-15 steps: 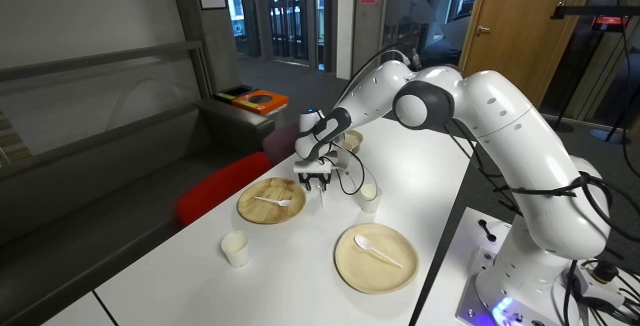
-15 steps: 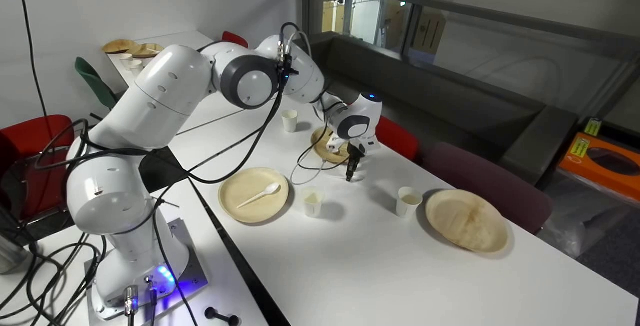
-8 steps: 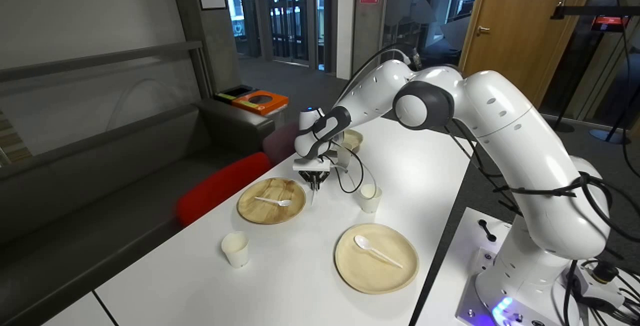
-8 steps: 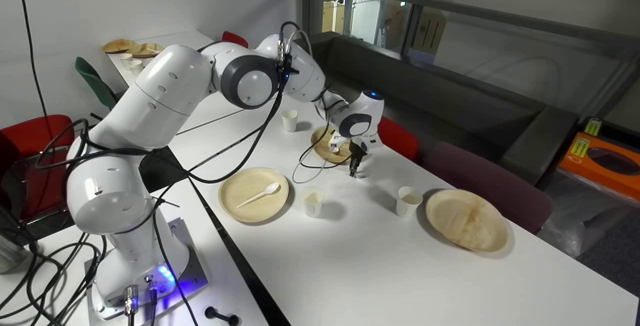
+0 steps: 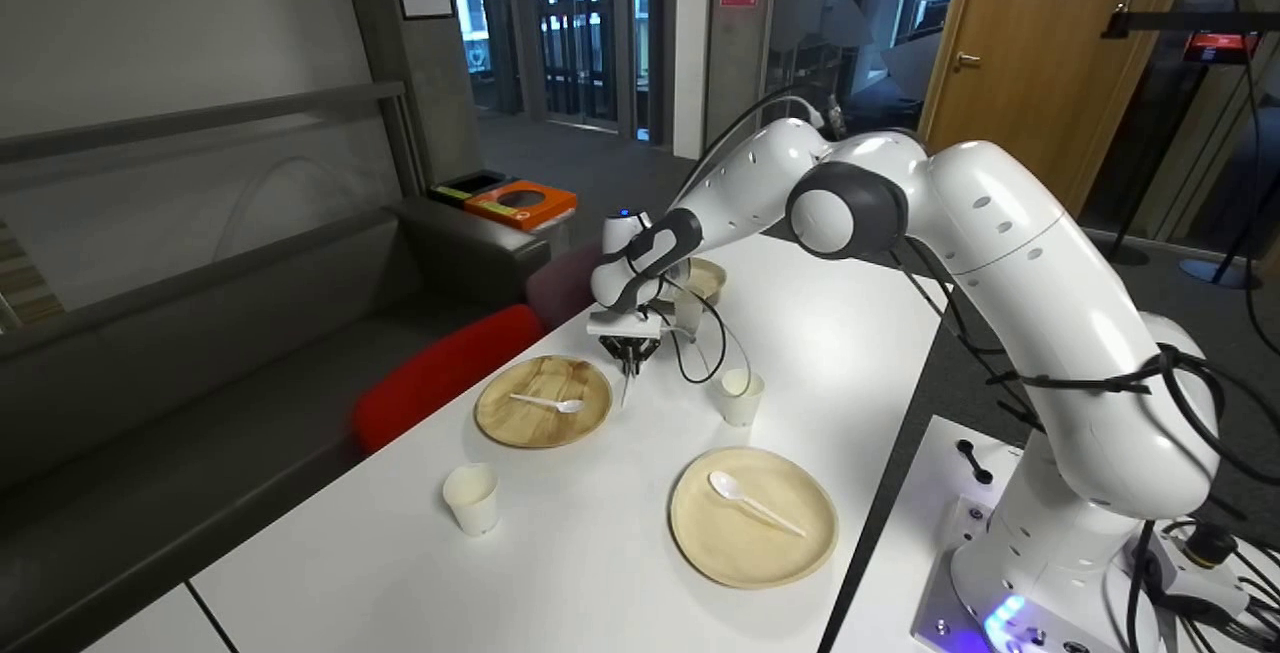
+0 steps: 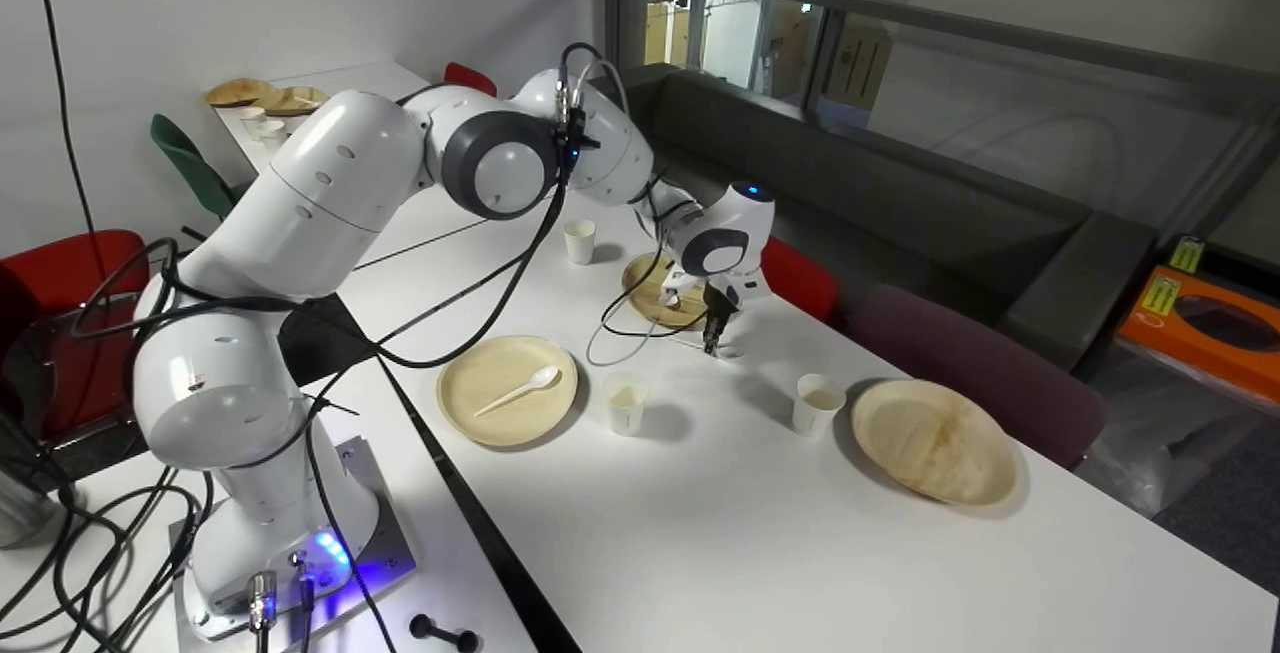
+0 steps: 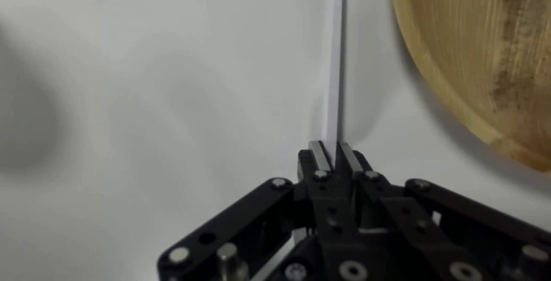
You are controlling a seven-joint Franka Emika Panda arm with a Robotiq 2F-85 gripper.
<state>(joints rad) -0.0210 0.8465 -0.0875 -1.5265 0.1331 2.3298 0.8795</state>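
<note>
My gripper (image 7: 331, 148) is shut on a slim white spoon (image 7: 332, 70), its fingertips pinching the handle from both sides. In the wrist view the handle runs straight up from between the fingers, and the rest of the spoon is hidden below them. A rounded pale end of the spoon (image 6: 729, 352) shows beside the fingertips in an exterior view. The gripper (image 5: 630, 365) is low over the white table, just beside a brown wooden plate (image 5: 515, 428) that bears another white spoon (image 5: 567, 406). The plate's rim (image 7: 424, 66) also shows at the wrist view's upper right.
Pale cups (image 5: 740, 398) (image 5: 471, 498) stand on the table, and another cup (image 6: 817, 403) is by a wooden plate (image 6: 935, 443) farther along. A pale plate (image 5: 740, 563) with a white spoon (image 5: 752, 503) lies nearer the arm's base. Red chair (image 5: 440, 373) and sofa line the table's side.
The fingers, apart around the spoon a second ago, have come together on its handle. The handle has shifted slightly toward the brown plate, and the gripper has risen a little.
</note>
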